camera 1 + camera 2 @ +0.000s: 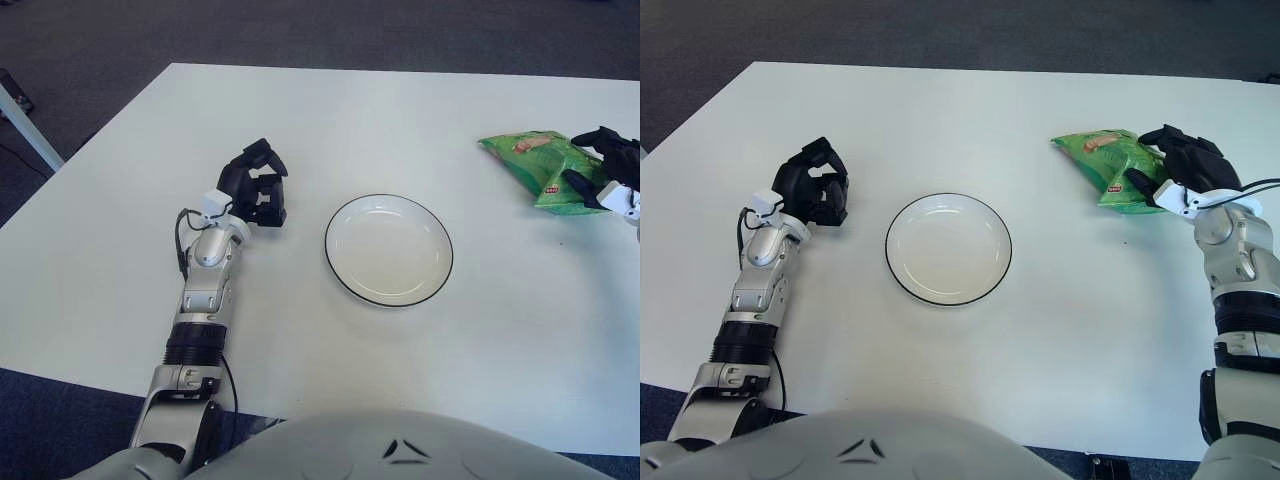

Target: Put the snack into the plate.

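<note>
A green snack bag (1105,165) is held off to the right of the white plate (948,249), which has a thin black rim. My right hand (1170,165) is shut on the bag's right end, thumb under and fingers over it. The bag (535,165) shows at the right edge of the left eye view, resting on the table. The plate (388,249) sits at the table's middle with nothing on it. My left hand (258,187) shows left of the plate with curled fingers, holding nothing.
The white table (330,120) stretches wide around the plate, with dark carpet beyond its far edge. A pale table leg (25,125) stands at the far left. My torso (400,450) fills the bottom of the view.
</note>
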### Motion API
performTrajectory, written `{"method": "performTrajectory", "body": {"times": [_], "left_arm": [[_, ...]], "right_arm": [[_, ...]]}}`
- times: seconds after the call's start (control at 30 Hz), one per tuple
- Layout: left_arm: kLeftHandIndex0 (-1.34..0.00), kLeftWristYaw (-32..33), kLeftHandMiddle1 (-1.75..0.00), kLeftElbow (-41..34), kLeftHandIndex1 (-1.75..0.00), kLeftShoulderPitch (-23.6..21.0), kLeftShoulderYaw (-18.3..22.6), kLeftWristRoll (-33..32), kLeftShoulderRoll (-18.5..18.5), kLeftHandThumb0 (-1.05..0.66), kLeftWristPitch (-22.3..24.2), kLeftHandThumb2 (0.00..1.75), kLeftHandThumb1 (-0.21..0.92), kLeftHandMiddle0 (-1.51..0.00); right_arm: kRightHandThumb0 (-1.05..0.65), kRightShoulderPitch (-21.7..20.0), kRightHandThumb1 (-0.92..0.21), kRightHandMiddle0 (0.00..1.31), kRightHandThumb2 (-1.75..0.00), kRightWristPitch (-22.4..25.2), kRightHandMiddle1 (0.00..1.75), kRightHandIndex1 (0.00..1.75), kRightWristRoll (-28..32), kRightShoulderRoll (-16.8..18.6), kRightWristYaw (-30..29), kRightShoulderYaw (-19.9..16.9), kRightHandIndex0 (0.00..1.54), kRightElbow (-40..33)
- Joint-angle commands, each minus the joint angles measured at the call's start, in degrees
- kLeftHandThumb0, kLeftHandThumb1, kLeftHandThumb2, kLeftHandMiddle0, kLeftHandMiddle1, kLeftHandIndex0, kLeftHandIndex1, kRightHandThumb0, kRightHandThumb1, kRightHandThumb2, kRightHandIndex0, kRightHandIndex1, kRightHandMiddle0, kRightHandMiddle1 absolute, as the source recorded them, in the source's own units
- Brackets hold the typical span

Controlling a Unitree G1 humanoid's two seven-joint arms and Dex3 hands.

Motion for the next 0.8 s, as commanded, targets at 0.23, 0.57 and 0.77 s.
{"method": "performTrajectory", "body": {"times": [0.23,0.57,0.77], "left_arm": [[-0.69,0.5,-1.75,0.4,-1.75,3.5,-0.3,0.8,-0.9,-0.51,0.3,1.43,0.22,-1.32],[-0.69,0.2,-1.75,0.0,-1.75,3.3,-0.2,0.3,-1.0,-0.51,0.8,1.43,0.22,-1.31],[-0.69,0.1,-1.75,0.0,-1.75,3.2,-0.2,0.2,-1.0,-0.51,0.9,1.43,0.22,-1.31]], "right_arm": [[-0.94,3.3,-0.92,0.00,-0.95,-0.1,0.69,0.20,3.4,-2.5,4.5,-0.5,0.00,-4.5],[-0.98,9.3,-0.92,0.00,-0.94,1.0,0.73,0.15,7.0,-6.1,12.7,-2.2,0.03,-10.8],[-0.97,14.6,-0.92,0.00,-0.94,0.8,0.63,0.10,11.5,-11.4,22.2,-5.3,0.01,-15.4]]}}
